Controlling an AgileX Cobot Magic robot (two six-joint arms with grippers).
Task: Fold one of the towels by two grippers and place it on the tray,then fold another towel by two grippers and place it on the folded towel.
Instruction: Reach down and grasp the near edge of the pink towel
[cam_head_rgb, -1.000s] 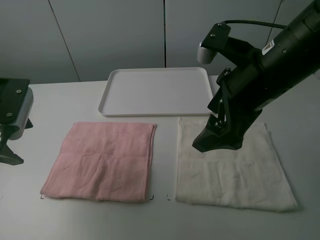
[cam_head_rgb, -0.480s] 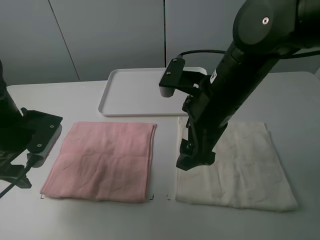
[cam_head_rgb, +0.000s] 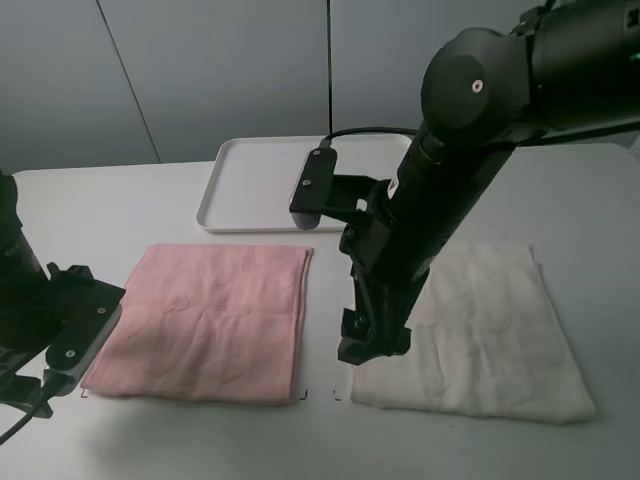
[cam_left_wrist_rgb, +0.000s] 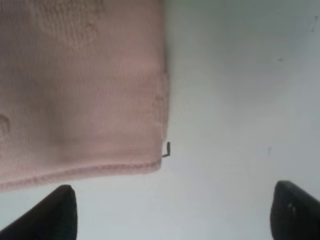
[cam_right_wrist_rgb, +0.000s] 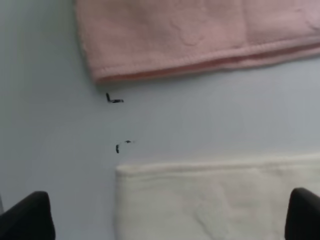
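cream towel (cam_head_rgb: 490, 340) flat, right | tray (cam_head_rgb: 270, 185) behind, nothing on it | pink towel (cam_head_rgb: 205, 320) flat, unfolded, left | right gripper (cam_head_rgb: 372, 345) and left gripper (cam_left_wrist_rgb: 175, 215) spread wide, empty, near pink's front corners | likely next: pinch both corners deeply, lift level, fold rearward

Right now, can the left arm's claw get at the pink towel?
Probably yes: the left claw stands open just beside a corner of the pink towel, with only bare table between them.
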